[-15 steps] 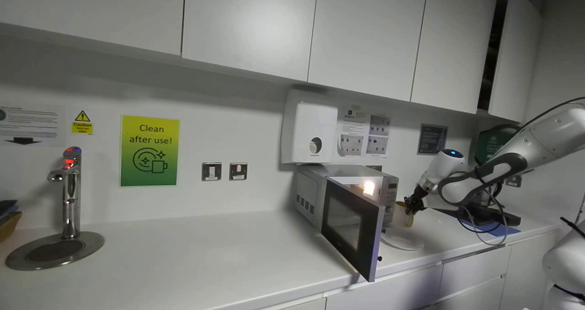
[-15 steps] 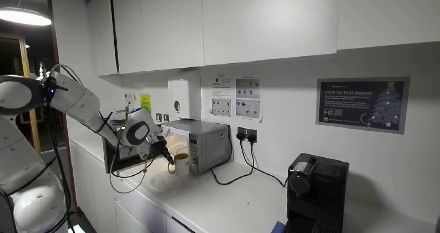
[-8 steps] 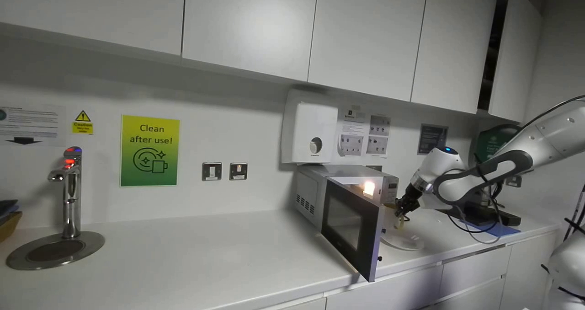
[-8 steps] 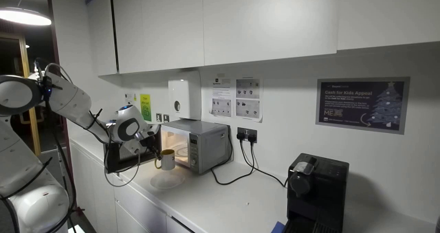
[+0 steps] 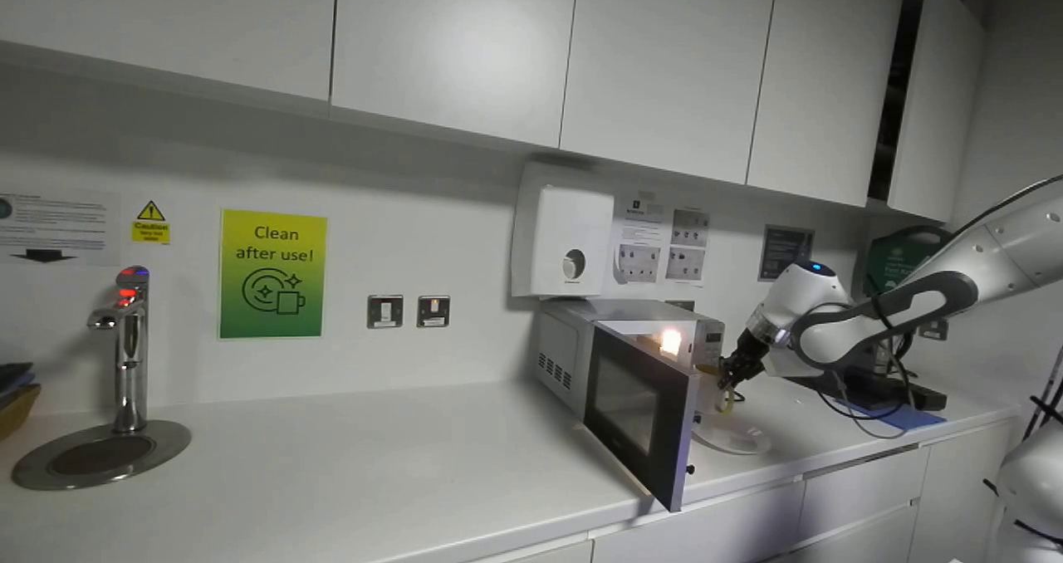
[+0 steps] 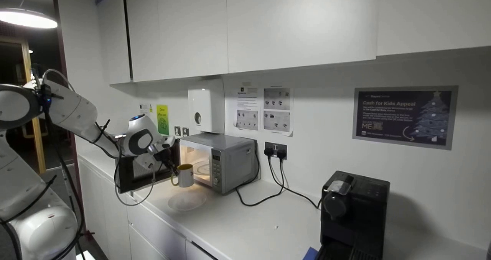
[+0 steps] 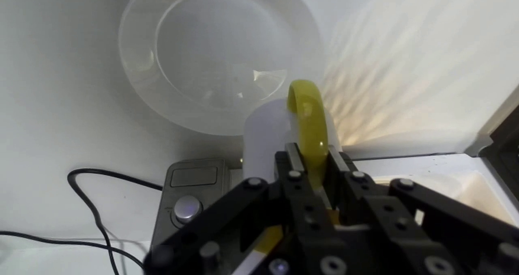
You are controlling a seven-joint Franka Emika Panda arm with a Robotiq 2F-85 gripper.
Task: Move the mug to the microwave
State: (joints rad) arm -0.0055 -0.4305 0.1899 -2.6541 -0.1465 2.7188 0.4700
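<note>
Yellow handle (image 7: pixel 311 117) of the white mug (image 7: pixel 263 137): lower centre of your wrist view, clamped by your claw (image 7: pixel 315 157), closed against both its sides. In an exterior view, your mug is upright, below and left of centre, in front of the open, lit microwave (image 6: pixel 232 158).

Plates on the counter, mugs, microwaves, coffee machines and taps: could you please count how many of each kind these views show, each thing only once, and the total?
Plates: 1
Mugs: 1
Microwaves: 1
Coffee machines: 1
Taps: 1
Total: 5
</note>
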